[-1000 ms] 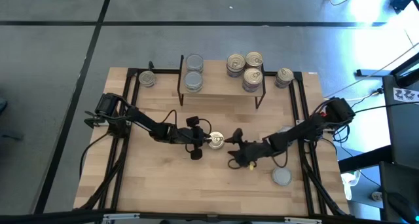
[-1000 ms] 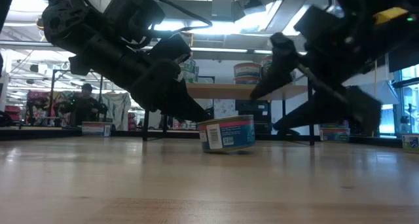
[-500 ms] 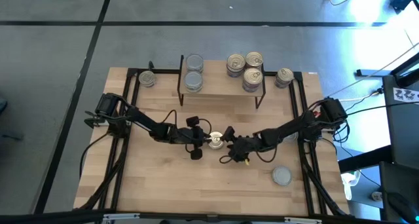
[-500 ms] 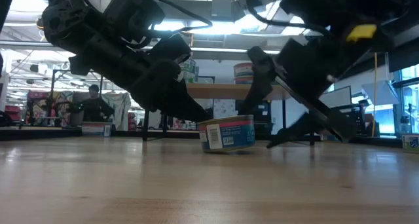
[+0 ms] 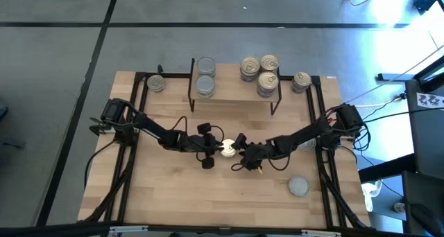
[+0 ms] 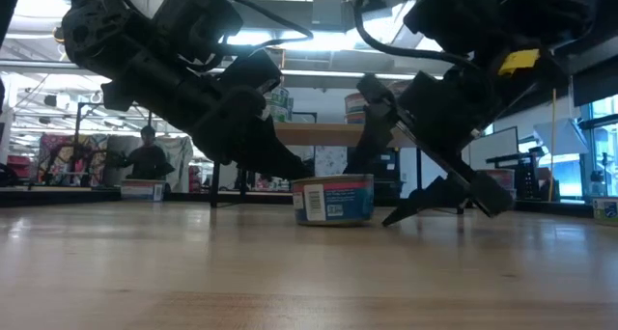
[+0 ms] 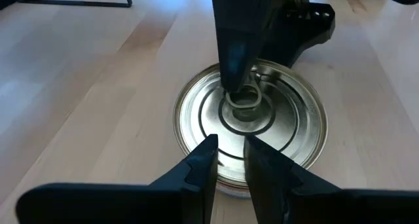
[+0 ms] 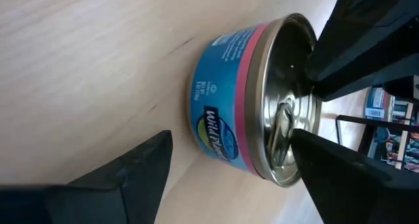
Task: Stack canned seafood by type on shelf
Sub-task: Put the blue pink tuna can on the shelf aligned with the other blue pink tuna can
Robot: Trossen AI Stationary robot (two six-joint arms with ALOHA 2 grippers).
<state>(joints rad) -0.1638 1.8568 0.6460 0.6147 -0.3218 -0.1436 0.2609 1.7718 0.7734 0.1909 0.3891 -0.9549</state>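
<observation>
Left gripper point(image 5: 216, 149) is hovering low over the middle of the tabletop point(image 5: 173, 195), its fingers point(image 7: 203, 168) drawn nearly together with only a thin slit between them and the near rim of a can caught there. The blue-and-pink labelled can point(image 6: 333, 199) is standing upright on the wood, its pull-ring lid point(image 7: 250, 116) facing up. On the far side of that tin the right gripper point(image 5: 238, 145) is reaching in from the opposite direction; its fingers point(image 8: 131, 168) are spreading wide, one over the tin's lid and the other beside the tin, without pressing on it. Behind both grippers the shelf point(image 5: 236, 91) is carrying two plain grey-lidded tins point(image 5: 205, 75) toward the left arm's side and three gold-lidded tins point(image 5: 259, 74) toward the right arm's side. A lone gold-lidded tin point(image 5: 155, 84) is sitting on the tabletop beyond the shelf's left end, another point(image 5: 301, 81) beyond its right end. A grey-lidded tin point(image 5: 298, 187) is lying on the wood near the right arm, well apart from the grippers.
</observation>
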